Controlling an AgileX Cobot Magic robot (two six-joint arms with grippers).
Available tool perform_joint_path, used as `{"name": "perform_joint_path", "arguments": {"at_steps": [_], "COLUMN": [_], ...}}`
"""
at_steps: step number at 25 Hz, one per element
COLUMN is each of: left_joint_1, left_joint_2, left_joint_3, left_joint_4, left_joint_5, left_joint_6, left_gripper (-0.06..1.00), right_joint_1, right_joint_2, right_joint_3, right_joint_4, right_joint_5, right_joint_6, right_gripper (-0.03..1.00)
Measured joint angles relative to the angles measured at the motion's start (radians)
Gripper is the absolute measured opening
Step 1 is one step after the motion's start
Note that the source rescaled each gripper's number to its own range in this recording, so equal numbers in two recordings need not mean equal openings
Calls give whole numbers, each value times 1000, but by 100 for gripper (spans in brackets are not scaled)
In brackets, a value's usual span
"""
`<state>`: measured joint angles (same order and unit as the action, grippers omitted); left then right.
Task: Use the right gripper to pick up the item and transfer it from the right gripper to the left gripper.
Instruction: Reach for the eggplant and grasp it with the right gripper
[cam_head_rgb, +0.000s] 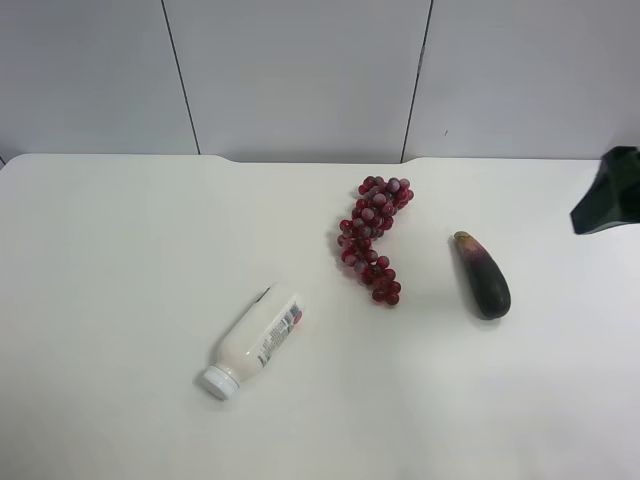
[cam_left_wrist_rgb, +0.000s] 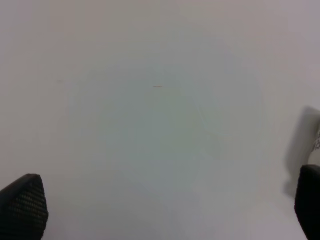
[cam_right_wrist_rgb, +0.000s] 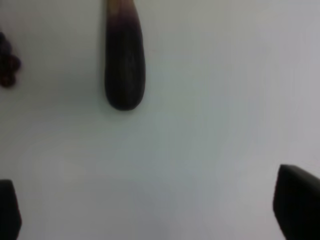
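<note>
The jaws of your right gripper (cam_right_wrist_rgb: 152, 207) stand spread wide and empty, while the eggplant (cam_head_rgb: 482, 275) lies flat on the white tabletop (cam_head_rgb: 120, 250), ahead of them and off their centre line, with the grapes (cam_head_rgb: 372, 240) near it. Come down without first centring over its thick dark body and one jaw may strike the glossy rounded skin and roll it toward the grapes, or catch only the tapered end so that it slips out in the lift. Your left gripper (cam_left_wrist_rgb: 165, 205), jaws equally spread, looks down on bare tabletop with no eggplant in its view, so a hurried handover could drop it.
</note>
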<state>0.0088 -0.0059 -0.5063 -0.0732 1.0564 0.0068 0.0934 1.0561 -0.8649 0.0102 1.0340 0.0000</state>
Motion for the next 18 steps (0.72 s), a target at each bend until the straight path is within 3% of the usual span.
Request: {"name": "perform_joint_path", "arguments": {"at_steps": [8, 18], "left_joint_1": [0, 0], "left_joint_2": [0, 0], "left_joint_3": [0, 0], "left_joint_4": [0, 0], "left_joint_5": [0, 0], "left_joint_6": [0, 0], "left_gripper": [100, 100], "right_joint_1": [38, 38], "right_joint_2": [339, 579], "right_joint_3": [-72, -127], "right_joint_4": [0, 0], "right_joint_5": [-33, -183], "right_joint_6": [-34, -44], "right_gripper": [100, 100]}}
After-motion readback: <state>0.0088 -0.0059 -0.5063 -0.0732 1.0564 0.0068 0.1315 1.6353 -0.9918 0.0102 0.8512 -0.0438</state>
